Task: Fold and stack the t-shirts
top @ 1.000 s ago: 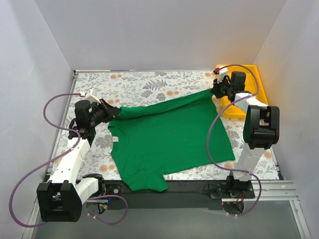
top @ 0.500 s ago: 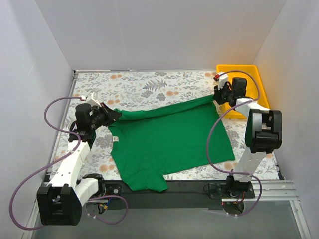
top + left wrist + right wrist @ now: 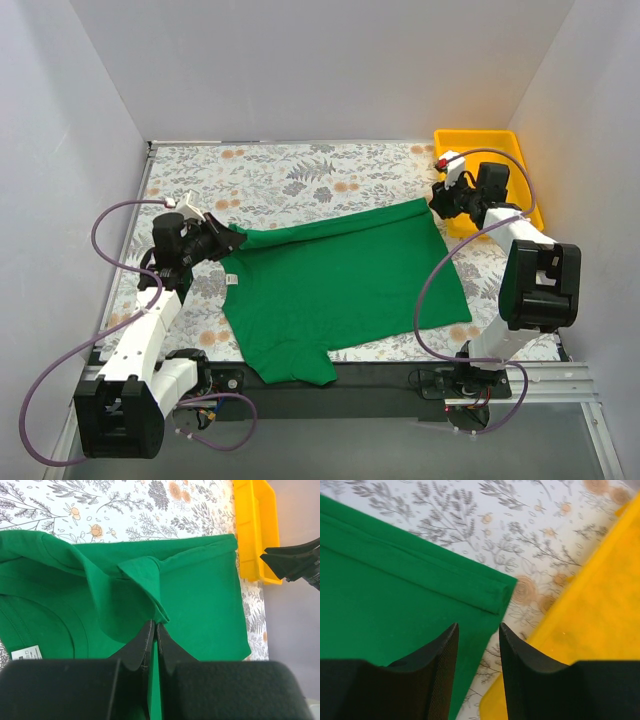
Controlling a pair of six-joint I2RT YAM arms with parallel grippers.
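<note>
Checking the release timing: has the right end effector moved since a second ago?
Yes. The right end effector has backed off rightward, toward the yellow tray, and let go of the shirt corner.

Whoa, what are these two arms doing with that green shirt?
Two robot arms are folding a green t-shirt spread on the flowery table. The left gripper is clamped on a bunched bit of cloth at the shirt's left end. The right gripper is open and holds nothing. The shirt's folded far corner lies on the table just in front of it, near the yellow tray.
</note>
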